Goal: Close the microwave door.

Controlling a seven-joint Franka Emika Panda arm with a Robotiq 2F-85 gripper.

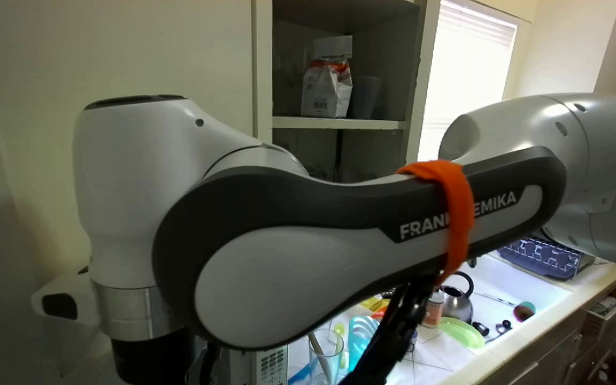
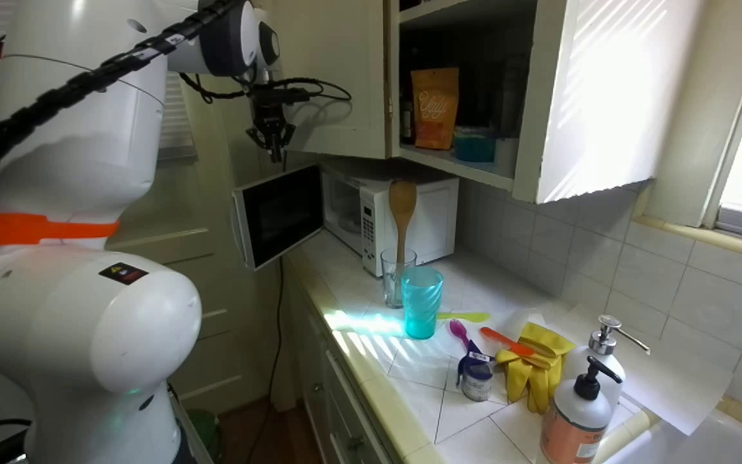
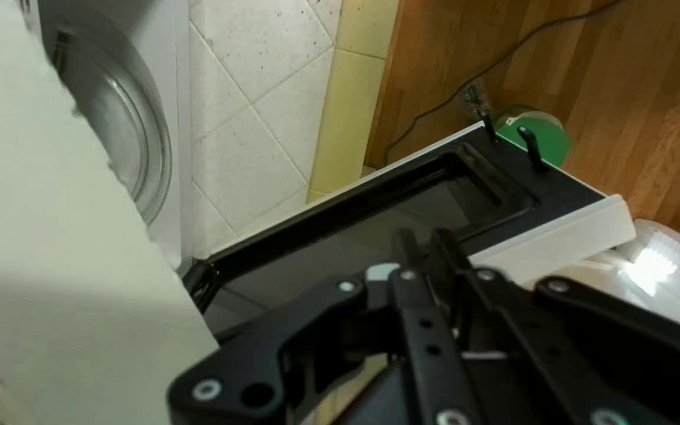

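Microwave (image 2: 435,219): on the counter (image 2: 339,274).
Door (image 2: 284,211): wide open.
Gripper (image 2: 275,154): above the door, apart from it.
Jaws: nearly closed, pinching nothing.
Closing: seemingly 0 done; the whole swing remains, plus latching.

Wrist view down onto microwave door (image 3: 369,221)

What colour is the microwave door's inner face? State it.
The door's inner face is mostly black, clearest in the wrist view.
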